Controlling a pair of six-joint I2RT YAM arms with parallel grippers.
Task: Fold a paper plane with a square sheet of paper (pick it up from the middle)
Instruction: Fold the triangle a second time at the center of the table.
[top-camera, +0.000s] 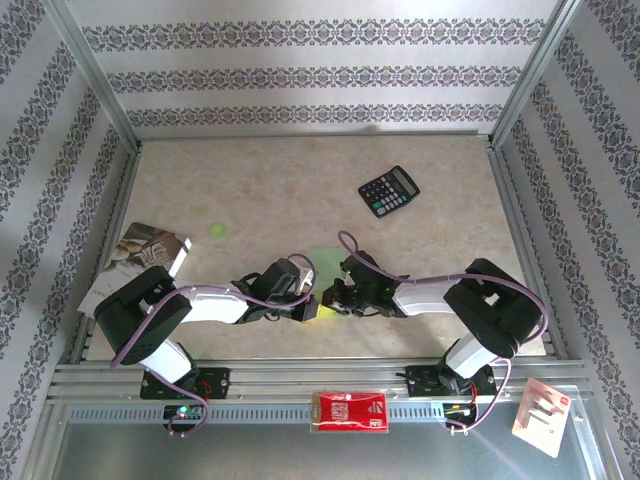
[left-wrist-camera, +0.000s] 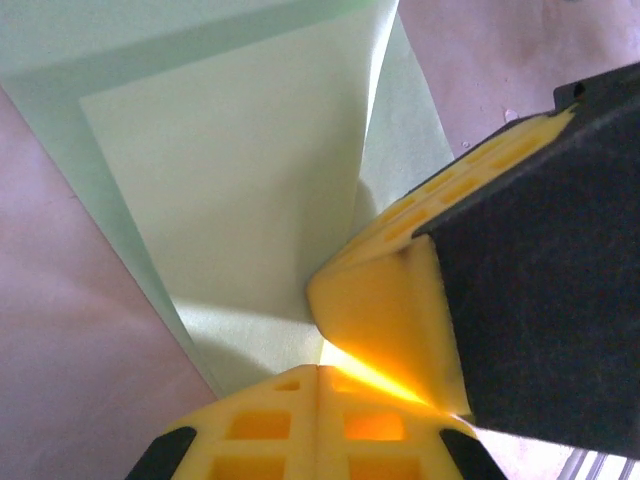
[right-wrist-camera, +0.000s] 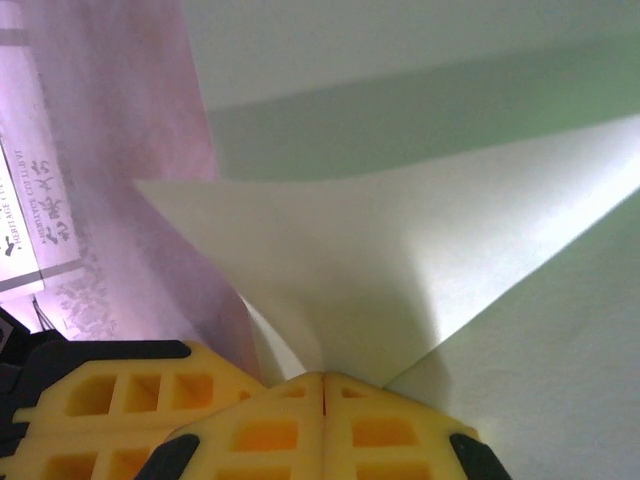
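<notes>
Square sheet of paper: we find it pinched in left pincer and right pincer, both closed, tips meeting; it spreads away from both.

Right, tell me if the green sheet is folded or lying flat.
Folded: the square sheet of paper shows an upper layer doubled over a lower one.

Rotated print on the white booklet — perhaps "HERITAGE" (too blurred to confirm).
</notes>
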